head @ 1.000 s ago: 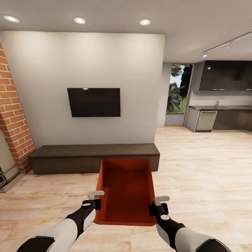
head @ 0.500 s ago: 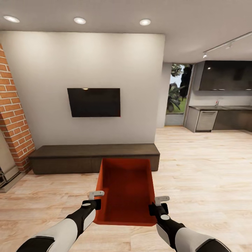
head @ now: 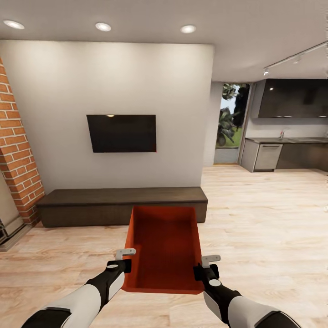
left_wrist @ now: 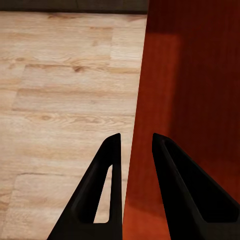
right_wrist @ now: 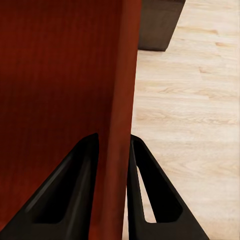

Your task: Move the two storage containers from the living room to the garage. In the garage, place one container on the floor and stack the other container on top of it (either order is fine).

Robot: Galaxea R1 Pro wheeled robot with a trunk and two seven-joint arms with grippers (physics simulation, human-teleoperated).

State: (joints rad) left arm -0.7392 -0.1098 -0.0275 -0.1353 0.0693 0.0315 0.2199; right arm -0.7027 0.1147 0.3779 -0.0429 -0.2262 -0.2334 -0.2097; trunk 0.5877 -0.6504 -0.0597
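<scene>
The storage container (head: 165, 248) hides the right part of the front of the dark bench (head: 91, 205) in the head view; its underside is out of sight; in both wrist views the picture edges cut off its walls; the brick column (head: 16, 150) runs off the picture's left edge; kitchen counter (head: 291, 152) items are too small to tell.

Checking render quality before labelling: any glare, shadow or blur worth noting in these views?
Head view: sharp and evenly lit, three ceiling spots bright, a faint reflection on the TV. Left wrist view: a darker shadow band across the container wall. Right wrist view: container darkly shaded; floor grain soft, no glare.
</scene>
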